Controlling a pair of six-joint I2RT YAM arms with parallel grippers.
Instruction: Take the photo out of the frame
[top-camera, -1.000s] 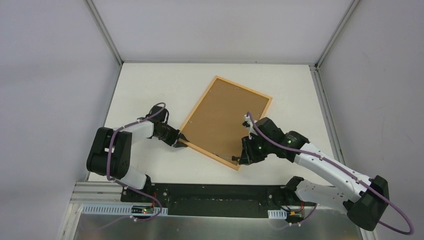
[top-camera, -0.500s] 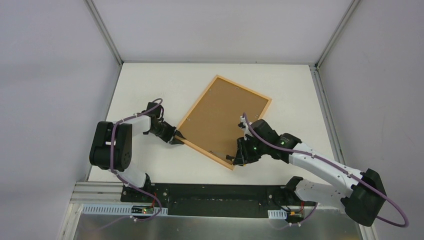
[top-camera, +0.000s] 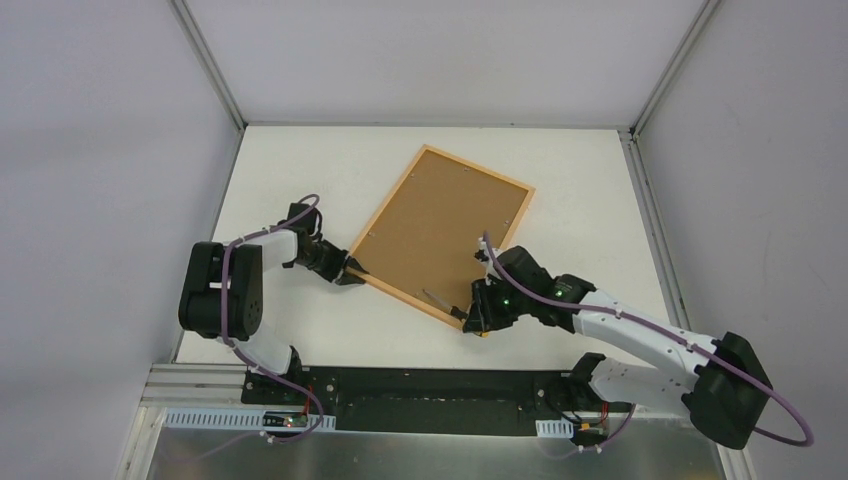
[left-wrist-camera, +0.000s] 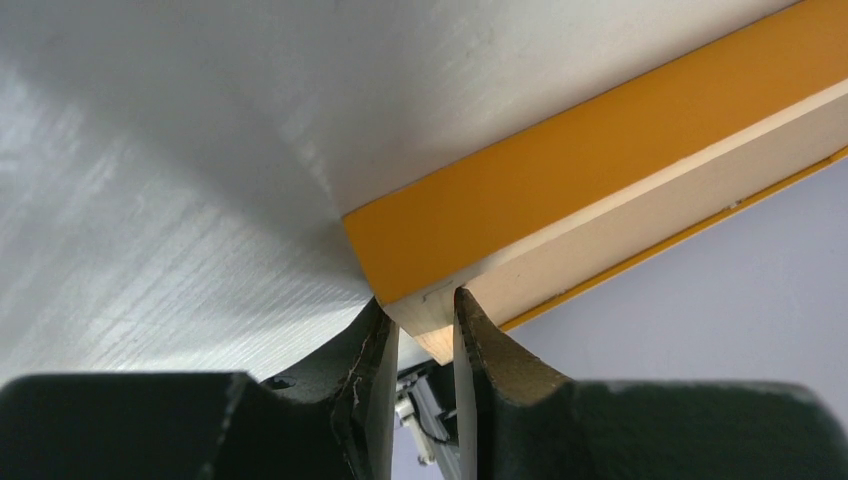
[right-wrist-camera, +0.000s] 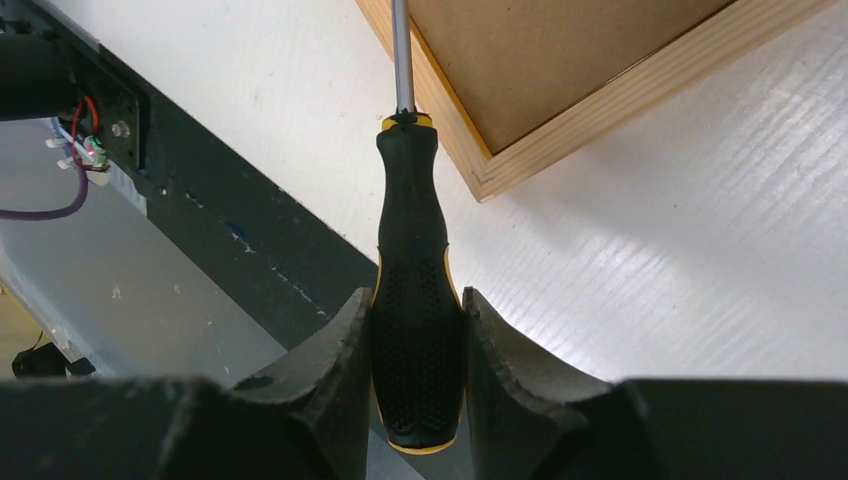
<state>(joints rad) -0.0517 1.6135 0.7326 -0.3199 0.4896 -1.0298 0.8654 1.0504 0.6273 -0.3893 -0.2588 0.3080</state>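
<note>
Two grippers busy, both loaded. Left gripper is pinched narrow on the frame at its near-left corner. Right gripper is clamped partway closed round the black handle of a screwdriver, w/ the shaft reaching over the frame's near edge, close to its near-right corner. Tip is too small to tell what it touches.

Frame sits face down and skewed about mid table, w/ the brown backing board up and seated inside the rim. Photo not in view, judged to be under the board.

Progress: early. Frame is flipped and braced, tool is in hand. Left to do, approx: free whatever retains the board, lift the board out, then take the photo out.
</note>
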